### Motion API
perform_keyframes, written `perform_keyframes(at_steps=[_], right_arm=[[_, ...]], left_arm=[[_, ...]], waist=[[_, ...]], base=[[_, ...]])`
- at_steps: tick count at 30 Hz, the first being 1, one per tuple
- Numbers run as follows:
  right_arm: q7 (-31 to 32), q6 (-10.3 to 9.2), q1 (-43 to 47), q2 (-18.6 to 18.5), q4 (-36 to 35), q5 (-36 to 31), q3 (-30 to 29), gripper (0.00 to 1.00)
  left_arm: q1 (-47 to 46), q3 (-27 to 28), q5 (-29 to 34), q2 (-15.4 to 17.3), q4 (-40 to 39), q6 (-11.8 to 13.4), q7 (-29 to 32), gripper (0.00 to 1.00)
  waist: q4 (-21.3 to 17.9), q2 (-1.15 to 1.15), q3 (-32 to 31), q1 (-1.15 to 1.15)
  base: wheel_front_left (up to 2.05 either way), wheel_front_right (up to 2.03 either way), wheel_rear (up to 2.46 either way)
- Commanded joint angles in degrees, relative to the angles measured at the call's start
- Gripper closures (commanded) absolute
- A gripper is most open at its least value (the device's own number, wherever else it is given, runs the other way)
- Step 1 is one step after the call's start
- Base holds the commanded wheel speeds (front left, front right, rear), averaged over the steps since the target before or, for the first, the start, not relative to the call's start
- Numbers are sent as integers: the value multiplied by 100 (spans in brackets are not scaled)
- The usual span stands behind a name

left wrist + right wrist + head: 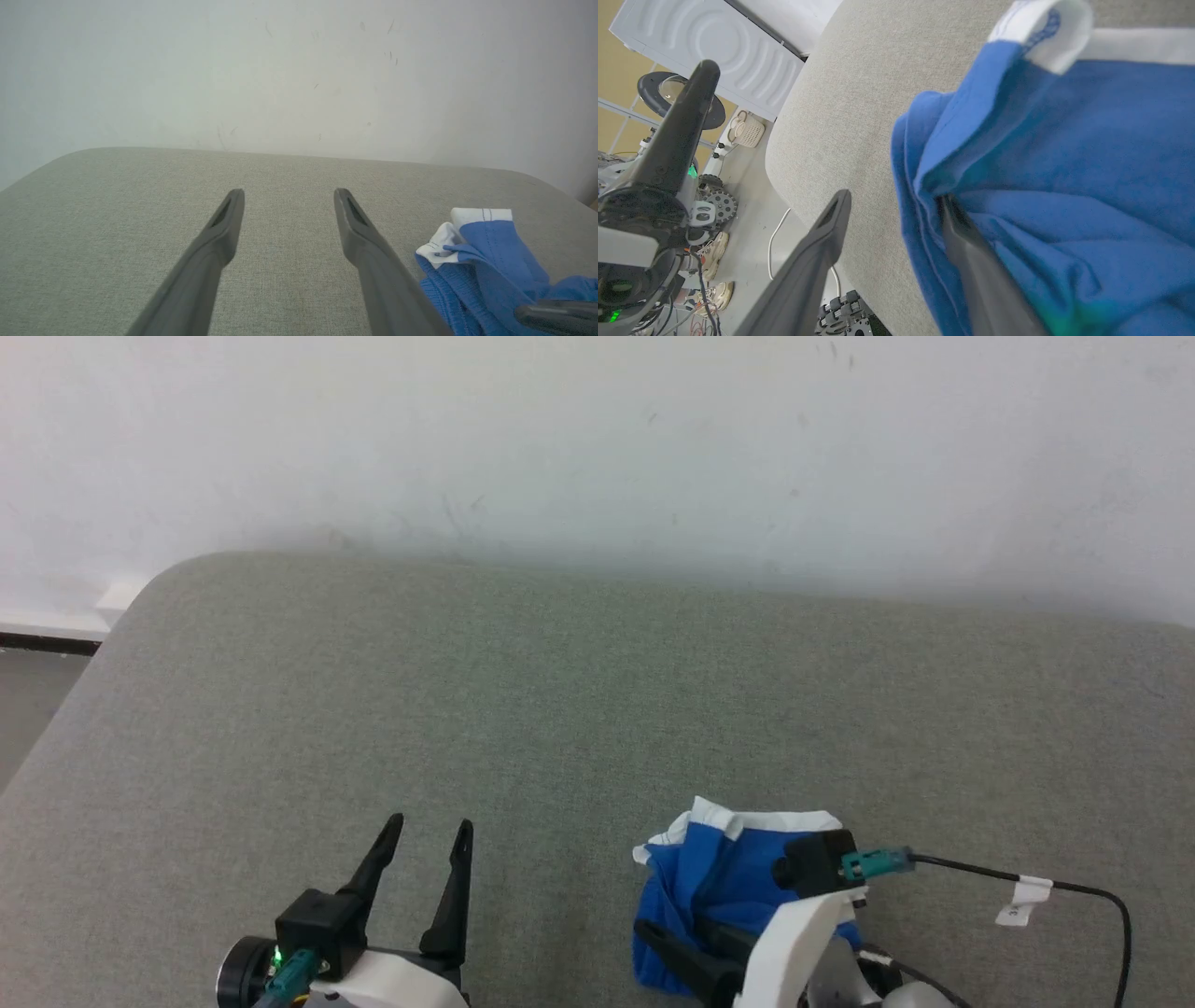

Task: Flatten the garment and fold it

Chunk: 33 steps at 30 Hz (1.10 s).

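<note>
The garment [719, 877] is a bunched heap of royal-blue cloth with a white band along its far edge, lying near the front right of the grey cushioned surface [579, 709]. My right gripper [672, 931] is against its near left side, jaws open. In the right wrist view, one finger [971, 261] is tucked into a blue fold of the garment [1064, 163], while the other finger stands clear over the grey fabric. My left gripper [429, 823] hovers open and holds nothing at the front left, well left of the garment [490, 261].
A pale wall [597, 448] rises behind the surface, whose rounded left corner [140, 607] drops to the floor. A black cable with a white tag [1027, 896] trails right from my right wrist. The right wrist view shows a white appliance [705, 42] and floor clutter beyond the edge.
</note>
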Motion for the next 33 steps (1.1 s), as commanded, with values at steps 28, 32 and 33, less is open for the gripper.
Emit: perform_keyframes(at_steps=[28, 32, 33], right_arm=[[-2056, -3, 1207, -103, -2744, -3182, -2894, 0], [-1877, -3, 1470, -59, -2793, -3118, -3372, 0], [-1755, -3, 1514, -53, -2712, -3042, -3487, 0]], left_arm=[[273, 497, -135, -41, -152, 433, -81, 0], [340, 619, -157, -33, -196, 465, -86, 0], [355, 646, -160, -36, -202, 477, -87, 0]], waist=[[-591, -1, -212, 0], [-631, -1, -213, 0], [-644, -1, -211, 0]], base=[[0, 0, 0], [0, 0, 0], [0, 0, 0]])
